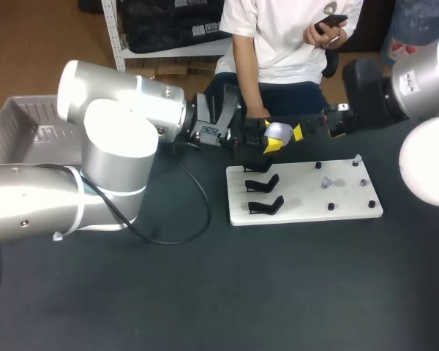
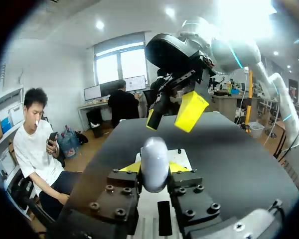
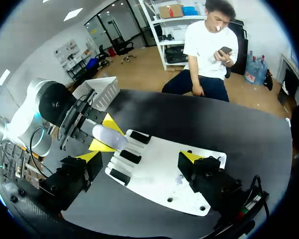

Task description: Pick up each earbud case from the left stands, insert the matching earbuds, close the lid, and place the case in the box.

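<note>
White earbud case (image 2: 154, 160) is sitting pinched between the two yellow-tipped fingers of the L gripper (image 1: 278, 137), one finger pressing each side. The case is being held aloft, off the table (image 1: 293, 292), over the far-left part of the white board (image 1: 307, 213), just above the stands. Whether its lid is shut can't be told.

R gripper (image 3: 139, 159) is hanging w/ fingers spread wide and nothing between them. It is facing the L gripper from the right, tips just beside the case but apart from it; the L wrist view is showing a gap btw. them.

Three black stands (image 1: 263, 183) are sitting in a near-to-far row on the board's left part. Black pegs (image 1: 331, 207) are dotting its right part, and two small pale pieces (image 1: 325, 181) are resting among them, too small to identify.

Pale grey box (image 1: 14, 128) is lying at the table's far left, partly behind the L arm (image 1: 110, 168). A black cable (image 1: 172, 238) is looping from that arm across the dark tabletop, left of the board. R arm (image 1: 417, 80) is coming in from the far right.
</note>
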{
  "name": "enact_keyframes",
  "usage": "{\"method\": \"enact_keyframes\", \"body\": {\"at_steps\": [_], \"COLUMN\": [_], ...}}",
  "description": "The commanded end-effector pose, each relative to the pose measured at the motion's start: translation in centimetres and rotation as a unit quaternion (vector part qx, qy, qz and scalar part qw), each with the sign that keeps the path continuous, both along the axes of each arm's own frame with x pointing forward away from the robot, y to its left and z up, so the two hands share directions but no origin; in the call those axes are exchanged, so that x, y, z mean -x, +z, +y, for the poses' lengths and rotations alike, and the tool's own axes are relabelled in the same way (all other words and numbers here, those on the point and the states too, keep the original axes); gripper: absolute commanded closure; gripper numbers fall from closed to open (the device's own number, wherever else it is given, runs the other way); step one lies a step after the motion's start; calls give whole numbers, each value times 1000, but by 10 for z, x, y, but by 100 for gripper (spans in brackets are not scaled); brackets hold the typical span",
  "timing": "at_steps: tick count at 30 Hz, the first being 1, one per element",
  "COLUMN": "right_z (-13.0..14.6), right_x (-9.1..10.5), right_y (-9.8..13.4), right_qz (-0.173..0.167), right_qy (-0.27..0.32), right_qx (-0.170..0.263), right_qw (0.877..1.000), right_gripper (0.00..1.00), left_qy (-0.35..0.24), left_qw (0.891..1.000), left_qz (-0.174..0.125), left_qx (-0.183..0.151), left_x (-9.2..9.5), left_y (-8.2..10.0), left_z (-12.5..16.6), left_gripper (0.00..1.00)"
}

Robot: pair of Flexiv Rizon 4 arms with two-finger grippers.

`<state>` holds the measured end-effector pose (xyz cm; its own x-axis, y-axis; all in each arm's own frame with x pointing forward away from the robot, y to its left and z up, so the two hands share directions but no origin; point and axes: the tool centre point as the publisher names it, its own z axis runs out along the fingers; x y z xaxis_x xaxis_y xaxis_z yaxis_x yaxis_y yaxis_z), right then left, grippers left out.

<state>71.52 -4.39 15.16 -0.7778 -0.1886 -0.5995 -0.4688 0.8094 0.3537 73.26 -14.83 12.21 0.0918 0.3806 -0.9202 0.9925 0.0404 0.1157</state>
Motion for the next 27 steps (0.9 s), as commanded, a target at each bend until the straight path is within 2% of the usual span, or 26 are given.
{"method": "enact_keyframes", "body": {"at_steps": [1, 17, 23, 27], "right_z": [8, 13, 13, 10], "right_x": [-10, -11, -9, -6], "right_y": [-6, -11, -2, 5], "right_qz": [13, 20, 8, -1], "right_qy": [19, 21, 22, 20], "right_qx": [-13, -19, -18, -13], "right_qw": [1000, 999, 1000, 1000], "right_gripper": [0, 0, 0, 0], "left_qy": [3, -9, -8, 2], "left_qw": [1000, 1000, 1000, 999], "left_qz": [-6, -19, -12, 1], "left_qx": [3, 16, 18, 39], "left_x": [3, 14, 13, 8], "left_y": [1, 9, 4, 1], "left_z": [0, 1, 0, 3], "left_gripper": [100, 100, 100, 100]}}
